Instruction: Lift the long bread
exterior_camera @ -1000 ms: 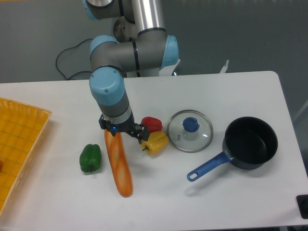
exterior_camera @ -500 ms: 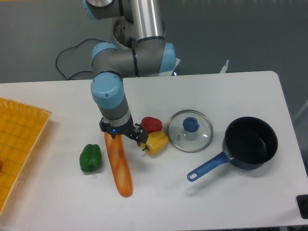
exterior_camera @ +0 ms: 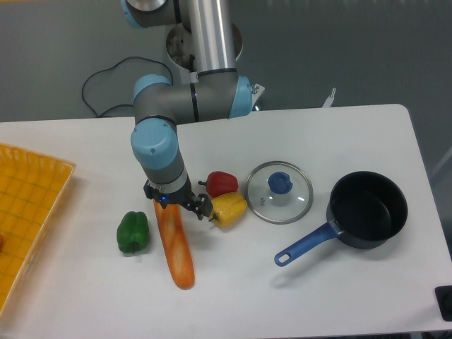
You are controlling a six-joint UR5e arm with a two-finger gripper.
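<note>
Since a second ago the gripper [exterior_camera: 175, 203] has dropped lower onto the long bread's [exterior_camera: 176, 244] top end, jaws' spread not readable, loaf flat on the desk [exterior_camera: 339, 296] trailing below them; end-grip risks pivoting, or nudging the yellow pepper [exterior_camera: 227, 209] just right.

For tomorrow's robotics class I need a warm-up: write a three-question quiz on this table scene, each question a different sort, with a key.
1. True or false: the lid sits on the pot.
2. Which pepper touches the yellow pepper? A green B red C none
3. Fill in: the gripper is over the top end of the ____.

Key: 1 false, the lid lies on the table beside the pot. 2 B, the red pepper. 3 bread.
</note>
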